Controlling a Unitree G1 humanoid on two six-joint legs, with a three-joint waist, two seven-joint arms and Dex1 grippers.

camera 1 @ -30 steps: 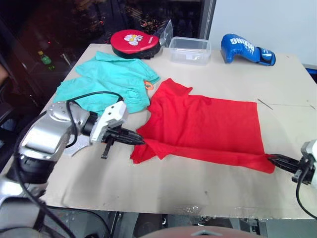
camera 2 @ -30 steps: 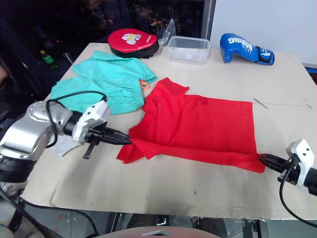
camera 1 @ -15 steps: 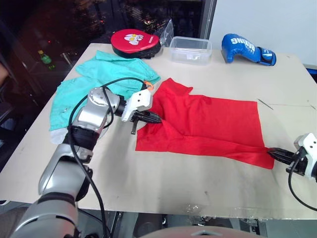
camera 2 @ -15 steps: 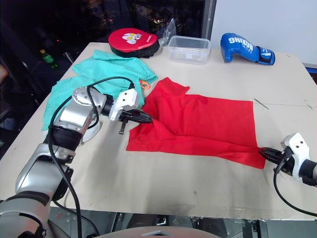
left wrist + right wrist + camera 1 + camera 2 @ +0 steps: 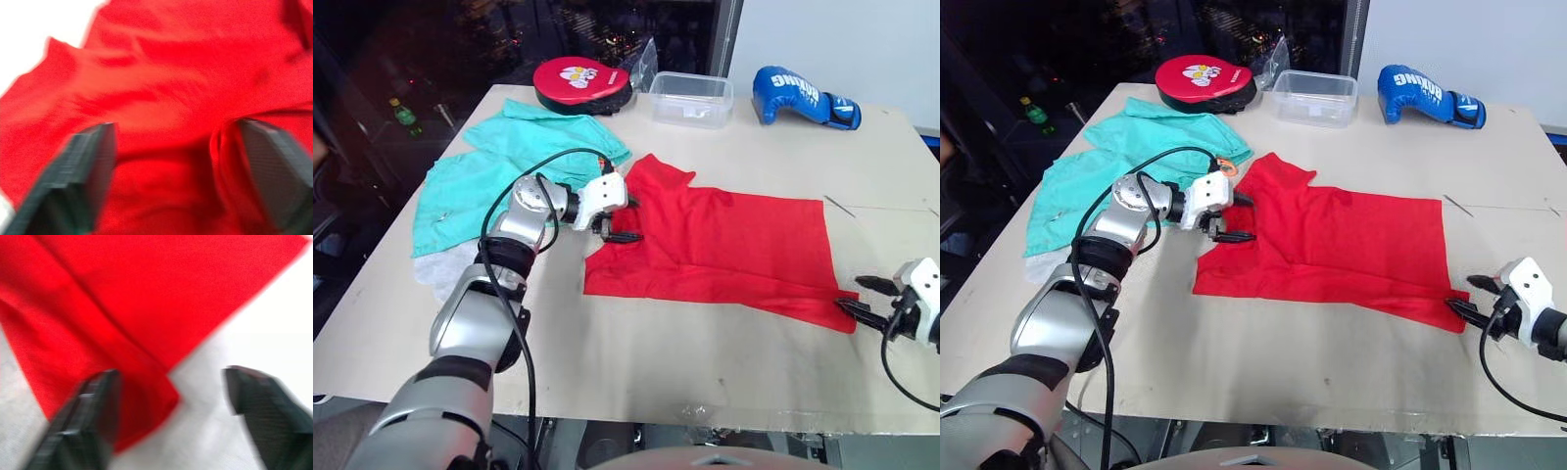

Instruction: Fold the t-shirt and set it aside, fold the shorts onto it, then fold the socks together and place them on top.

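Observation:
The red t-shirt (image 5: 724,245) lies spread across the middle of the table, its near edge doubled over in a narrow strip. My left gripper (image 5: 626,221) is open over the shirt's left sleeve area, and in the left wrist view red cloth (image 5: 161,98) lies between its spread fingers (image 5: 83,171). My right gripper (image 5: 858,298) is open at the shirt's near right corner (image 5: 146,401), holding nothing. The mint green shorts (image 5: 509,162) lie flat at the left. Light grey socks (image 5: 445,272) show at the shorts' near edge, beside my left arm.
Along the table's far edge sit a round red padded mitt (image 5: 582,83), a clear plastic box (image 5: 692,98) and a blue boxing glove (image 5: 803,96). A green bottle (image 5: 403,116) stands beyond the table's left side. Bare tabletop (image 5: 685,362) runs along the near edge.
Both grippers were shut on the shirt and are open now. The left arm carried the shirt's near left part inward and let go. The right gripper let go of the near right corner.

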